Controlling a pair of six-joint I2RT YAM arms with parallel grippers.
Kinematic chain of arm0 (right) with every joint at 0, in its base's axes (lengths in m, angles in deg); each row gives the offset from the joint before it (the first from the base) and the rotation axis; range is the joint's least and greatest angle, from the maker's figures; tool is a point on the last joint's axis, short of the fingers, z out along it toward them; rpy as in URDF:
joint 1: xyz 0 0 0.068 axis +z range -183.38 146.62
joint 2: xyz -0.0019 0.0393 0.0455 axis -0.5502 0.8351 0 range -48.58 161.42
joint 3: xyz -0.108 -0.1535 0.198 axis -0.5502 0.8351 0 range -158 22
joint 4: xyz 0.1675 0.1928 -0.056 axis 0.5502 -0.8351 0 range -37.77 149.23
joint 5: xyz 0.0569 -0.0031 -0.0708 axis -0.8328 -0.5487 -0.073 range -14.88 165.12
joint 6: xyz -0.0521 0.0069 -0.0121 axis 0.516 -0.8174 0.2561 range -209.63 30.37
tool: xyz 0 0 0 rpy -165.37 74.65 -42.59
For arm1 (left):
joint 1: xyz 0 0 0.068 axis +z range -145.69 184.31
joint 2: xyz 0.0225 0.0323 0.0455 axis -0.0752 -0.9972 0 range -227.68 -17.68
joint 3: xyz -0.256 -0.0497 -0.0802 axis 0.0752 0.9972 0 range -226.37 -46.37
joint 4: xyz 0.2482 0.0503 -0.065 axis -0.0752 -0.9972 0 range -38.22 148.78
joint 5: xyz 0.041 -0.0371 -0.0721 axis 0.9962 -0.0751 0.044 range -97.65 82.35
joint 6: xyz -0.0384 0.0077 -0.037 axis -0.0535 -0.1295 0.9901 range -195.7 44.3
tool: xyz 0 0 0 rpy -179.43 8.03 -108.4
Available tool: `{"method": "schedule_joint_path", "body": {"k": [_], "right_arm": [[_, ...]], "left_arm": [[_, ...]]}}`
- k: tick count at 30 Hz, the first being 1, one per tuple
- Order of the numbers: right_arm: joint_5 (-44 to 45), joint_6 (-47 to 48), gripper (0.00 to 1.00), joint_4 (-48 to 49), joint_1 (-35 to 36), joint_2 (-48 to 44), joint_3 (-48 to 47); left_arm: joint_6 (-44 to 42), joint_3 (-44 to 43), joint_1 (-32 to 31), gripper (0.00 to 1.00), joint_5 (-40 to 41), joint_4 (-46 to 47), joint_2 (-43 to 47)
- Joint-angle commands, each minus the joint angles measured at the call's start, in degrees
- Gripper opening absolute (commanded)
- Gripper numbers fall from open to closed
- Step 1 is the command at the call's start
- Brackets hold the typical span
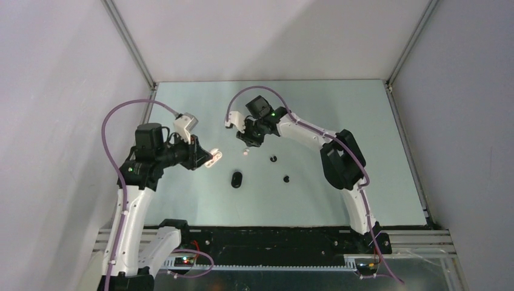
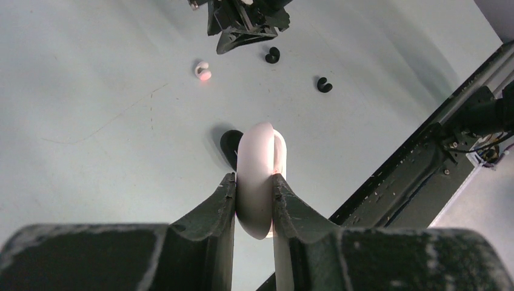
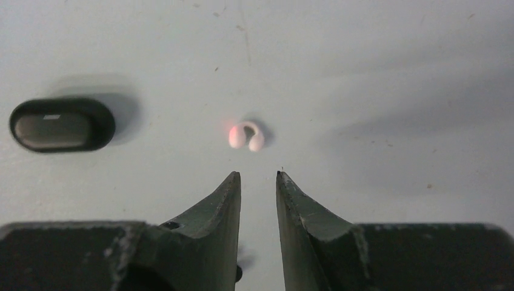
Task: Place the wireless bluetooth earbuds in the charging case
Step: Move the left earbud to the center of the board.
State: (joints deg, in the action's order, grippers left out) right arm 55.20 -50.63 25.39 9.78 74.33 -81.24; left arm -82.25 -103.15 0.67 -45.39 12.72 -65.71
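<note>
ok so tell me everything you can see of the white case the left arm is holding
A smooth, glossy white oval case, plastic by its look, seen edge-on. Its lower half is clamped between the left arm's two dark fingers, lifted off the pale table. A narrow strip with a pinkish glow runs down one edge, and the lid stands wide open. Only the fingers touch it.
</note>
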Motion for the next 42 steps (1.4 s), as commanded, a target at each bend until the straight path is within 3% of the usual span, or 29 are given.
{"method": "schedule_joint_path", "body": {"k": [1, 13, 29, 42], "right_arm": [[2.7, -3.88, 0.32, 2.19, 0.82, 3.59, -4.81], [4.91, -4.09, 0.39, 2.36, 3.1, 9.67, -10.0], [5.02, -3.9, 0.38, -4.94, 3.25, 11.75, -11.14], [4.96, -3.6, 0.16, -6.17, 2.19, 10.16, -8.29]], "left_arm": [[2.04, 0.27, 2.02, 0.0, -0.23, 0.06, 0.88], [2.16, -1.15, 3.29, 0.0, -1.2, 0.12, -0.9], [1.37, -1.61, 3.38, 0.0, -1.85, 0.17, -1.36], [1.46, -1.58, 3.38, 0.0, -2.97, 0.12, -1.17]]}}
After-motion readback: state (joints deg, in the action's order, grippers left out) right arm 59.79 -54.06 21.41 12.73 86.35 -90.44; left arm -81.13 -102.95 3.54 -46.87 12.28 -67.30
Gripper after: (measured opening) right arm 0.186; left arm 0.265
